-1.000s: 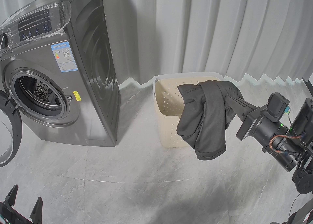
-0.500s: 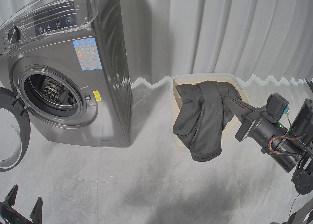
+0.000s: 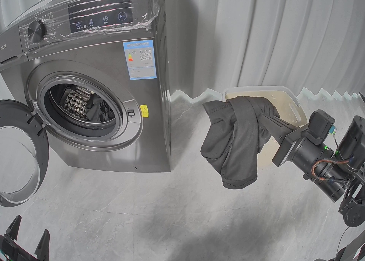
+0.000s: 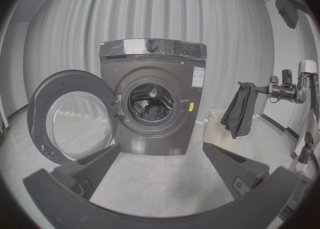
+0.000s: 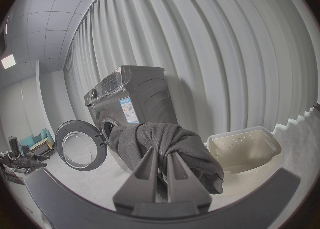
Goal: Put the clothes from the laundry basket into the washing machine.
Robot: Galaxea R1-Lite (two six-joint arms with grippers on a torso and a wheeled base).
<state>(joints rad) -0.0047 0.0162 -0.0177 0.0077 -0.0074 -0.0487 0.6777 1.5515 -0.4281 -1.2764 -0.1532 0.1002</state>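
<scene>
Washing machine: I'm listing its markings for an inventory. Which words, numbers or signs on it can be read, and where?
Blue-framed label on the front of the washing machine: print too small to read.
Yellow sticker beside the door opening: too small.
Control panel under plastic film: a play-pause sign; captions too small.
Brand mark at the panel's corner: not quoted.
</scene>
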